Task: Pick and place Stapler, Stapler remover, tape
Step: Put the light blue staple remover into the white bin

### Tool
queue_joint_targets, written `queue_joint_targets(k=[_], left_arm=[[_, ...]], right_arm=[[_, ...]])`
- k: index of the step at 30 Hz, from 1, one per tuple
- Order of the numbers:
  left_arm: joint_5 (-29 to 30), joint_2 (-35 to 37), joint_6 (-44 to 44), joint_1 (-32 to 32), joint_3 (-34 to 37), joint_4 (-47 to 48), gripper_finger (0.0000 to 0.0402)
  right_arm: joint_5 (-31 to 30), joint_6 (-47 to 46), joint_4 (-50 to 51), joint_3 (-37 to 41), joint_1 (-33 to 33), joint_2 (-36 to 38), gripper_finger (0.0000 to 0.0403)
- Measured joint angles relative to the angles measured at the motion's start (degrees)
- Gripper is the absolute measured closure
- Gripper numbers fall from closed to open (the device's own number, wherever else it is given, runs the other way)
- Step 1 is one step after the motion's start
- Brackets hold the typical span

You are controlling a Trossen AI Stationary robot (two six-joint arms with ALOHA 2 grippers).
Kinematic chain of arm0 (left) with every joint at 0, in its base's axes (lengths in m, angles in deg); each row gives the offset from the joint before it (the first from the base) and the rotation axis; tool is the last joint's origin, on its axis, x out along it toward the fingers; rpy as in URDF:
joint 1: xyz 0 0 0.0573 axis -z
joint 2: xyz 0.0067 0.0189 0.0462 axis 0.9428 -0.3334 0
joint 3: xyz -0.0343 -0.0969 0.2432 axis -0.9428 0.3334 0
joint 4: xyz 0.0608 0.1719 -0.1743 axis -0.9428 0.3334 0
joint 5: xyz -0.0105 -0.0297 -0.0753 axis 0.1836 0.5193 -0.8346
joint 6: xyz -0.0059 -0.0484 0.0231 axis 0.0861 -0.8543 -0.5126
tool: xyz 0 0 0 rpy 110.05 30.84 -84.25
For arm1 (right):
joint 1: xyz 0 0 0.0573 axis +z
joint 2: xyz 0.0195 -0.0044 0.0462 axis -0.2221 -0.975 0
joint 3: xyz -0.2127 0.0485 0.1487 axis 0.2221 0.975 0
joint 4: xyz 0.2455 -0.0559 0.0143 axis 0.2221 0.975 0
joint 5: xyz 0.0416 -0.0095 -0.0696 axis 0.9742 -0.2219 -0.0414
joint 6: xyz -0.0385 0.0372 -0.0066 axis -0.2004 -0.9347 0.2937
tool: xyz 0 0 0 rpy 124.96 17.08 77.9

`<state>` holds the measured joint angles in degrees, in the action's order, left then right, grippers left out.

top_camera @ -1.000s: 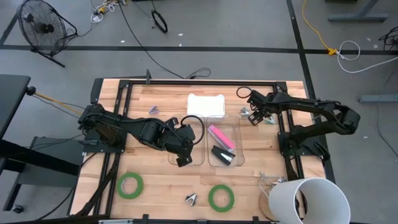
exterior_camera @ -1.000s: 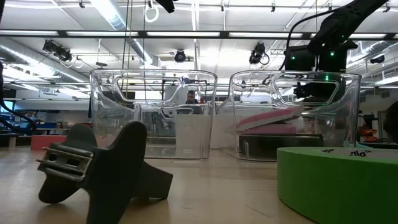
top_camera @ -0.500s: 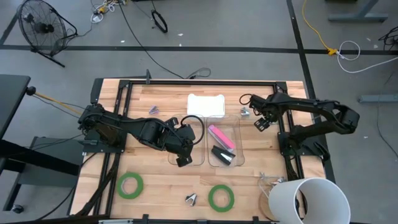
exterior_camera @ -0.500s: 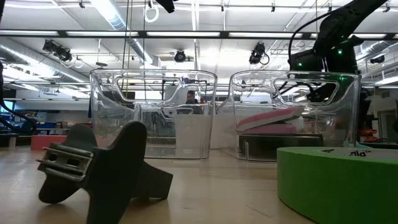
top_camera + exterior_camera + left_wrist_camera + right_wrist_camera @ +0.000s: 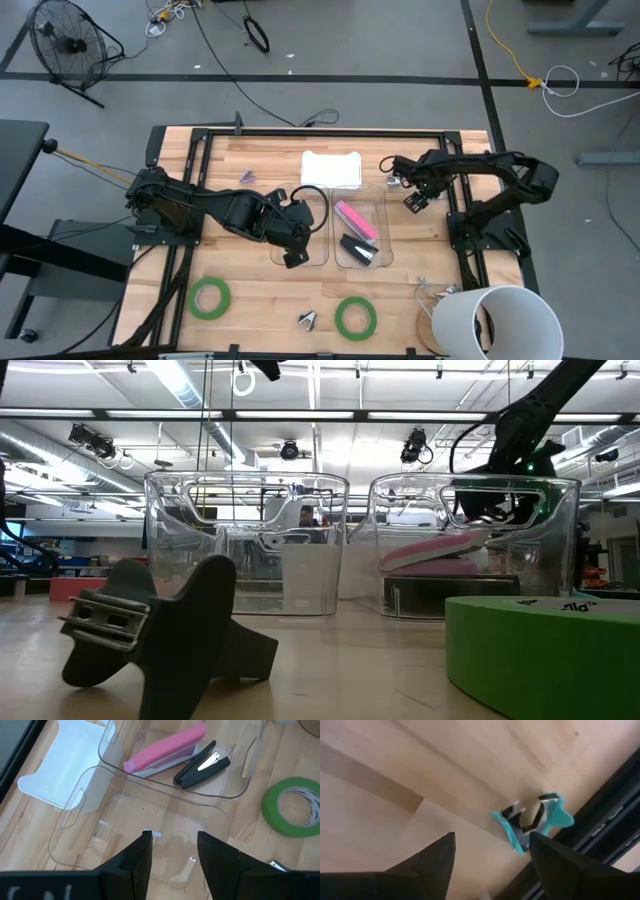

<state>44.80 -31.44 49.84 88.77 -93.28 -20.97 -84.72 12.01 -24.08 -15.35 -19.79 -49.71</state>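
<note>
evidently the right gripper [image 5: 490,857], fingers spread and empty, hovers by the teal staple remover [image 5: 532,822] on the wood just right of the right bin [image 5: 380,200], lining up a grasp. the left gripper [image 5: 172,852] waits, fingers apart, over the empty left bin [image 5: 90,800]; the pink stapler [image 5: 355,218] already lies in the right one, green tape [image 5: 355,317] at the near edge.

The high view looked straight down from far above, taking in the whole bench [image 5: 260,150]. The low view sat at bench level, facing the room, close behind a green tape roll [image 5: 545,650]. The left wrist view looked down closely into two clear bins [image 5: 145,835], which the low view shared. The right wrist view faced the teal staple remover on the wood nearby.
</note>
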Motion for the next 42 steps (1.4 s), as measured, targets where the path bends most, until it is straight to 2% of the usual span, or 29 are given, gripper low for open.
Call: queue_joint_targets(k=[3, 6, 9, 13, 14, 19, 24, 35, 39, 42], left_arm=[[0.0, 0.0, 0.3, 0.0, 0.0, 0.4, 0.0241], [0.0, 0.0, 0.5, 0.0, 0.0, 0.4, 0.0241], [0.0, 0.0, 0.5, 0.0, 0.0, 0.5, 0.0241], [0.0, 0.0, 0.5, 0.0, 0.0, 0.5, 0.0241], [0.0, 0.0, 0.5, 0.0, 0.0, 0.5, 0.0241], [0.0, 0.0, 0.5, 0.0, 0.0, 0.5, 0.0241], [0.0, 0.0, 0.5, 0.0, 0.0, 0.5, 0.0241], [0.0, 0.0, 0.4, 0.0, 0.0, 0.5, 0.0241], [0.0, 0.0, 0.4, 0.0, 0.0, 0.5, 0.0241], [0.0, 0.0, 0.5, 0.0, 0.0, 0.5, 0.0241]], right_arm=[[-0.6, 0.0, -1.4, 0.0, 0.0, -2.5, 0.0166], [-1.2, 0.3, -2.3, -0.2, 0.0, -4.0, 0.0207], [-2.6, 0.6, -2.5, -0.2, 0.0, -4.4, 0.0269], [-3.0, 0.6, -2.8, -0.2, 0.0, -3.5, 0.0374], [-3.0, 0.6, -2.8, -0.2, 0.0, -3.3, 0.0384], [-0.3, 1.4, -2.4, -1.3, 0.0, -2.8, 0.0387], [1.2, 2.0, 0.1, -5.8, 1.5, -2.1, 0.0395], [0.4, 3.6, 9.6, -23.4, 5.6, -1.9, 0.0398], [1.6, 4.2, 8.5, -29.5, 7.8, -1.9, 0.0398], [4.4, 5.0, 4.2, -32.4, 10.8, -1.9, 0.0398]])
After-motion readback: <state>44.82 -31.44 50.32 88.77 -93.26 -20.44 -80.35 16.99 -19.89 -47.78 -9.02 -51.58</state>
